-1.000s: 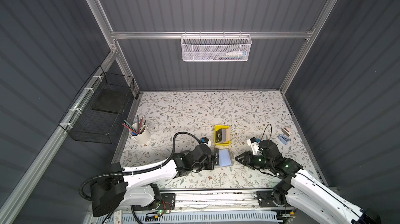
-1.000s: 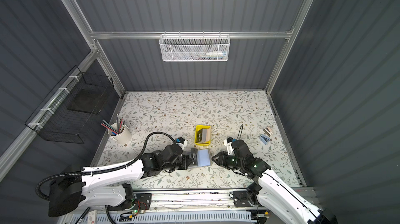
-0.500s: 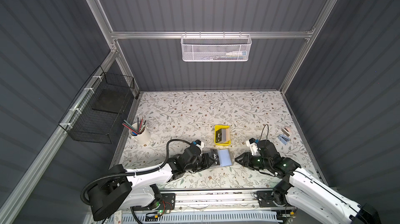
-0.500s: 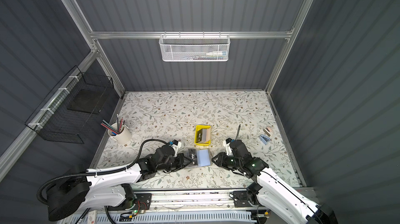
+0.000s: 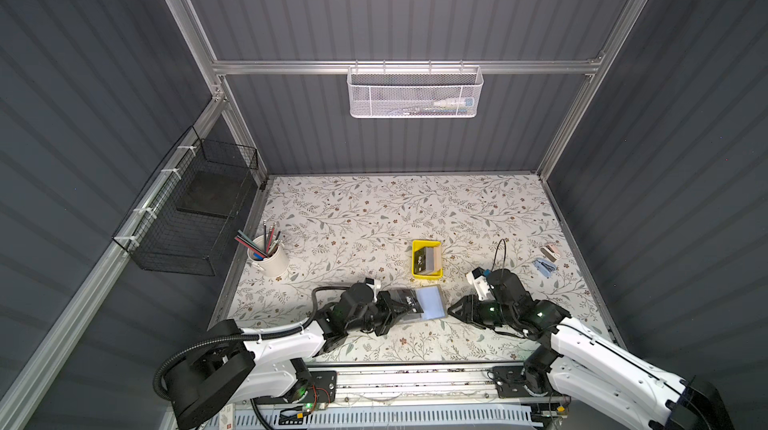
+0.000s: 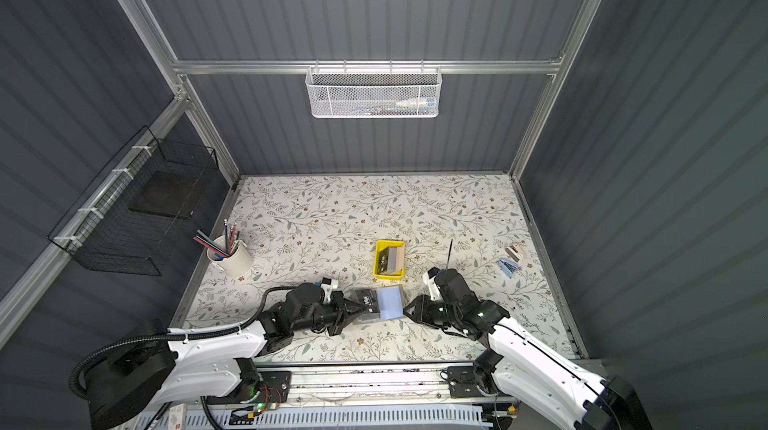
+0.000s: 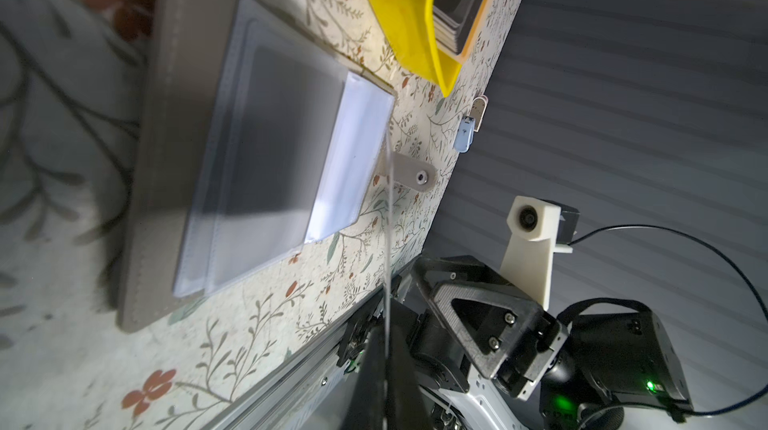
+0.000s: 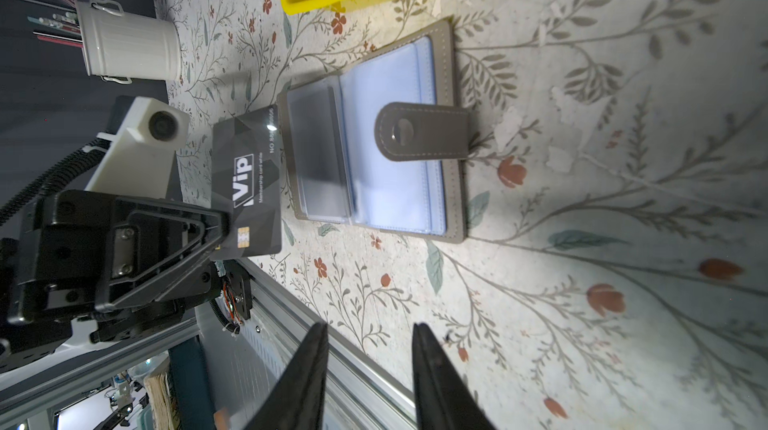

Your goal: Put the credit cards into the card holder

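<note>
Left claw (image 8: 224,222) lower now, tight on credit card (image 8: 249,174); right claw (image 8: 368,329) half-open, empty.

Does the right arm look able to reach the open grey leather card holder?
Probably yes: the right pincer, open and empty, faces the flat grey leather card holder across bare table; the left pincer, holding a black VIP card, is at its opposite edge.

Left pincer (image 8: 226,218) clamped, right pincer (image 8: 370,330) parted

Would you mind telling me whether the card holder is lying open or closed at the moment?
Open: the card holder lies spread flat, blue sleeves showing, snap strap unfastened.
</note>
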Tool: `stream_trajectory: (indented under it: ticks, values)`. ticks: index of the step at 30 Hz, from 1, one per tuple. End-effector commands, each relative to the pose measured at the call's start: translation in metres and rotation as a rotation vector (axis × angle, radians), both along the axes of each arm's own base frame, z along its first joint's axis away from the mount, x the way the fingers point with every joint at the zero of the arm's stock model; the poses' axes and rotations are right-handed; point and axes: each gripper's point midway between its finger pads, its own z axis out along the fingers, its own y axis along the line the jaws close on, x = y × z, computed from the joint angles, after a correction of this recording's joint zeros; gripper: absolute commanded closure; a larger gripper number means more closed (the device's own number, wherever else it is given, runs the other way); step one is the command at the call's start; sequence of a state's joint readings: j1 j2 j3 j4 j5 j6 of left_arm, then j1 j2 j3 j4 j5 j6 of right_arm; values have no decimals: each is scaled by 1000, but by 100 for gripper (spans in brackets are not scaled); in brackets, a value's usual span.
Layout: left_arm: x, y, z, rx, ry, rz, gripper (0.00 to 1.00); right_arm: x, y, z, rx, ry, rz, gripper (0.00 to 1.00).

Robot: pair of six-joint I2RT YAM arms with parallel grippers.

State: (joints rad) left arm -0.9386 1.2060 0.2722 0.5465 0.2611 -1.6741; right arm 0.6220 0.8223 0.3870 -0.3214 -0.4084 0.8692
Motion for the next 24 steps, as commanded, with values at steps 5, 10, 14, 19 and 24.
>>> stream_trajectory:
  ticks: [5, 10, 14, 19, 24]
  values:
    - [-3, -8, 12, -76, 55, -7, 96, 6, 3, 7, -4, -34, 4, 63]
    - [-3, -11, 11, -57, 34, -37, 97, 6, 0, 3, -15, -31, -6, 64]
    - [-9, -28, 18, -16, -62, -191, 100, 4, -7, -3, -57, -16, -21, 65]
    - [-5, -35, 22, 61, -199, -277, 100, 8, -12, -5, -91, -33, -35, 66]
    - [2, -34, 33, 57, -306, -267, 99, 8, -14, -10, -108, -30, -41, 66]
